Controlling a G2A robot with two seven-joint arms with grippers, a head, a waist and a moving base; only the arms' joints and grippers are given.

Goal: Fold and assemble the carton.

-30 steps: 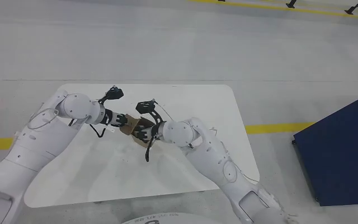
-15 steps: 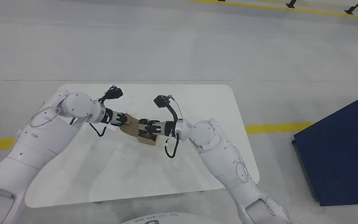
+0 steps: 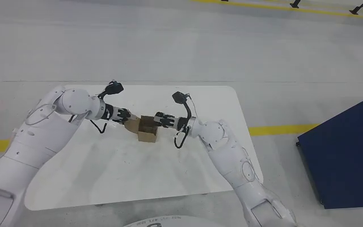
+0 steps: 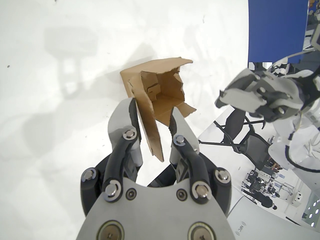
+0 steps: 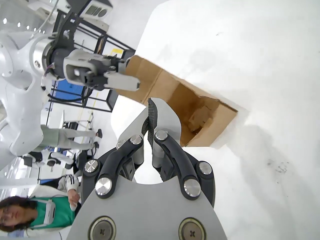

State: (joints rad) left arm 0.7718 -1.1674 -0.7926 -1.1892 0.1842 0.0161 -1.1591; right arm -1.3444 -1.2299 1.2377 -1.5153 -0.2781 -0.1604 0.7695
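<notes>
A small brown carton (image 3: 147,129) sits on the white table (image 3: 113,176), its open side up and its flaps loose. My left gripper (image 3: 126,117) is at its left side. In the left wrist view the left gripper (image 4: 152,113) stands open, with one raised flap of the carton (image 4: 162,86) between the fingers, close against one finger (image 4: 126,118). My right gripper (image 3: 162,120) is just to the right of the carton. Its own view shows the right gripper (image 5: 150,112) shut and holding nothing, right at the rim of the carton (image 5: 200,106).
The table's far-right corner and right edge lie near the right arm. A dark blue panel (image 3: 340,153) stands on the floor beyond the table to the right. Bare tabletop stretches toward the front.
The right gripper has swung from over the carton's right half to just beyond its right side. The carton has turned and shifted slightly right, its open side now up. The left gripper has opened.
</notes>
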